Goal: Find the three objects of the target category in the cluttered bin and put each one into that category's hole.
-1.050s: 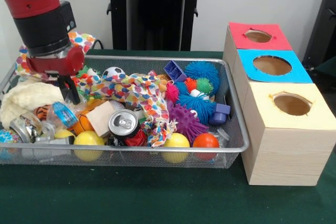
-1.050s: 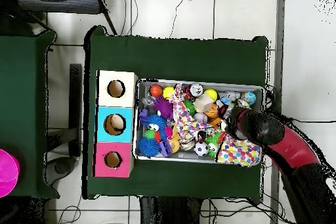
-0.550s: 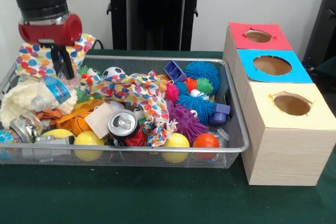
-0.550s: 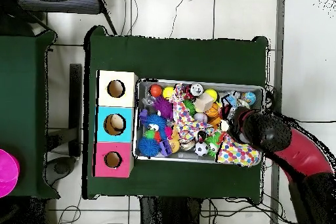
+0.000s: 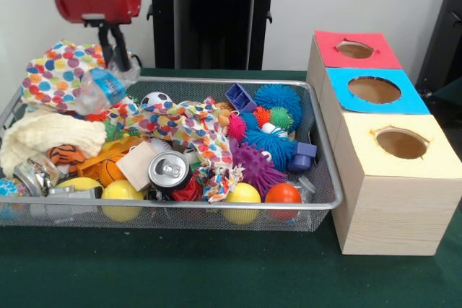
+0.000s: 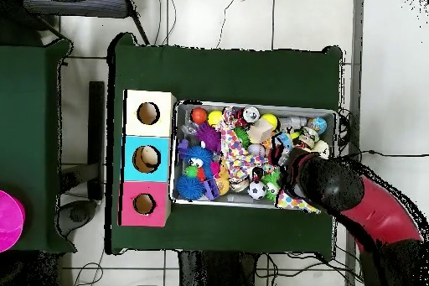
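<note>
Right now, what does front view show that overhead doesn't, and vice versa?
Front only: the gripper lifting a crushed plastic bottle clear of the clutter, plus the soda can top near the bin's front wall. Overhead only: a magenta object on the neighbouring table, and cables on the floor; the arm hides the gripper there. Both: the mesh bin, and the box row with red, blue and cream holes.

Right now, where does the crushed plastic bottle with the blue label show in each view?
Front view: the plastic bottle hangs from the gripper above the wire bin's far left corner.
Overhead view: it cannot be made out; the arm covers that corner.
Shared landmark: the soccer ball, beside the polka-dot cloth.
</note>
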Available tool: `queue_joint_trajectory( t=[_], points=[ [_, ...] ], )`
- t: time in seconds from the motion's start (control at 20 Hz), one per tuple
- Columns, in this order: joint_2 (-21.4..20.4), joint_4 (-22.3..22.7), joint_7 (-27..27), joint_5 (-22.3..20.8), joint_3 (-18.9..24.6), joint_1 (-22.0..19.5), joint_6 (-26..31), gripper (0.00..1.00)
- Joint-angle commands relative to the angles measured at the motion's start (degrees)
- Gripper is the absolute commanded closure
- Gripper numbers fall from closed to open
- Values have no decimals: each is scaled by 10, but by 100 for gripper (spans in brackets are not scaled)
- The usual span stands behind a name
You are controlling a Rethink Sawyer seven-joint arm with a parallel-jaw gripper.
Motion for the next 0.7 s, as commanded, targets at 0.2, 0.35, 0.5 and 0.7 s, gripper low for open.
queue_joint_trajectory(
  t=[0.2,0.35,0.5,0.7],
  points=[
    [-56,158,118,81,-1,24,51,100],
    [-79,199,123,114,11,31,34,100],
    [-106,242,126,157,24,38,27,100],
    [-135,277,133,200,12,67,35,100]
  ],
)
